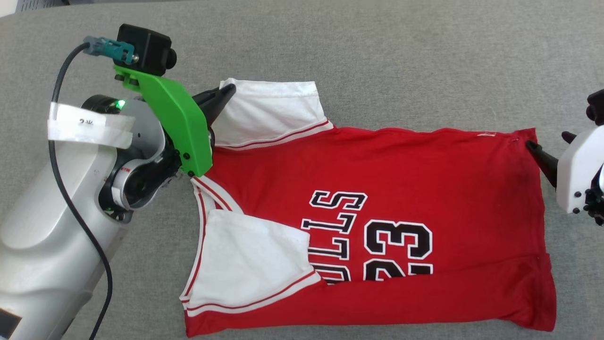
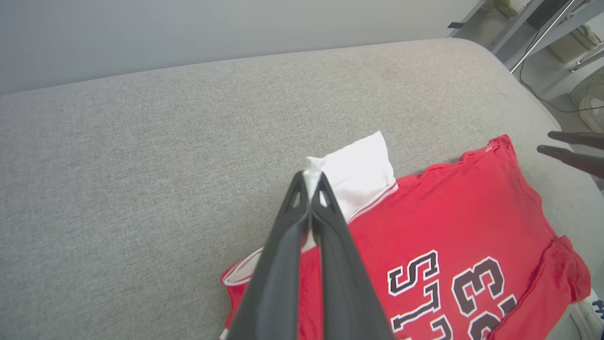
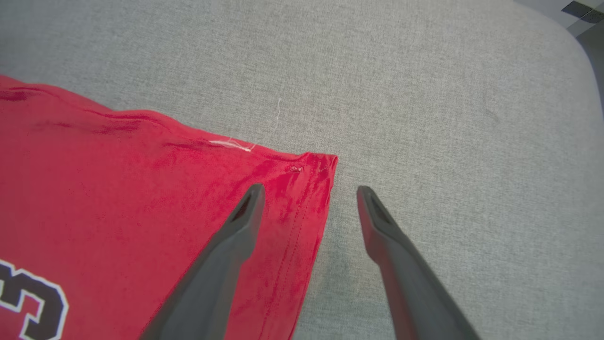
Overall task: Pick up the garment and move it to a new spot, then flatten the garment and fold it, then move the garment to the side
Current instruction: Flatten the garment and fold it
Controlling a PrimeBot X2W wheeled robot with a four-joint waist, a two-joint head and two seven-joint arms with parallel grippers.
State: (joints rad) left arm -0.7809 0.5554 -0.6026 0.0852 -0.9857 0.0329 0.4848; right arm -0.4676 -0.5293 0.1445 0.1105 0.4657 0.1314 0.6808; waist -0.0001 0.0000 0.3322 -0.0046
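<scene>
The left tool (image 2: pixel 311 182) is seen pressed together on the outer corner of the far white sleeve (image 1: pixel 273 111), with a little white cloth pinched between its tips. The right tool (image 3: pixel 309 191) is held apart at the far hem corner (image 3: pixel 321 163): one finger is placed over the red cloth, the other over the bare grey upholstered surface (image 1: pixel 377 56). The cloth is not yet touched there.

The garment (image 1: pixel 424 179) is spread sideways on that surface, with the lettering (image 1: pixel 377 236) facing up. The near sleeve (image 1: pixel 250 259) is already laid over the body, and the near long edge is turned up over the lower part of the print. The folding step is therefore judged to be in hand, roughly midway.

For the next move, the pinched sleeve would probably need to be carried inward and laid flat on the red body, and the far edge brought over to match the near one. The hem corner would have to be clamped first.

No container is involved; the garment is laid directly on the surface.
</scene>
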